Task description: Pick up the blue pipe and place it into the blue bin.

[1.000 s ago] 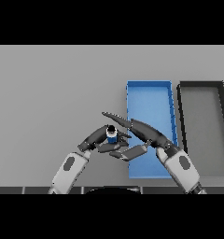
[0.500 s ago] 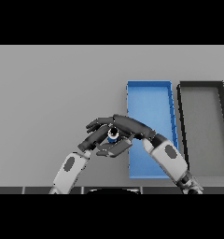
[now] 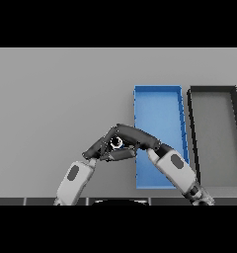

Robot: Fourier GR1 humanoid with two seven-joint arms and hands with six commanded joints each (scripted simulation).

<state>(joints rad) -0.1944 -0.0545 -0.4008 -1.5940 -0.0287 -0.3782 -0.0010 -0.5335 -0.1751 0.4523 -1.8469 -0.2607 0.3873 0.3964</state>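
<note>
The blue pipe (image 3: 116, 143) shows its ring-shaped end between my two hands, just left of the blue bin (image 3: 157, 101). My left hand (image 3: 97, 148) comes in from the lower left, its fingers curled against the pipe's left side. My right hand (image 3: 137, 138) reaches across from the lower right, its fingers curled over the pipe's top and its thumb under it. Most of the pipe's body is hidden by the fingers. The right forearm (image 3: 175, 168) lies over the near part of the blue bin.
A black bin (image 3: 214, 91) stands right beside the blue bin on its right. The grey table (image 3: 56, 99) stretches to the left and back.
My right hand has swung left from over the blue bin to the pipe and closed round it. The left hand and the pipe have stayed about where they were.
</note>
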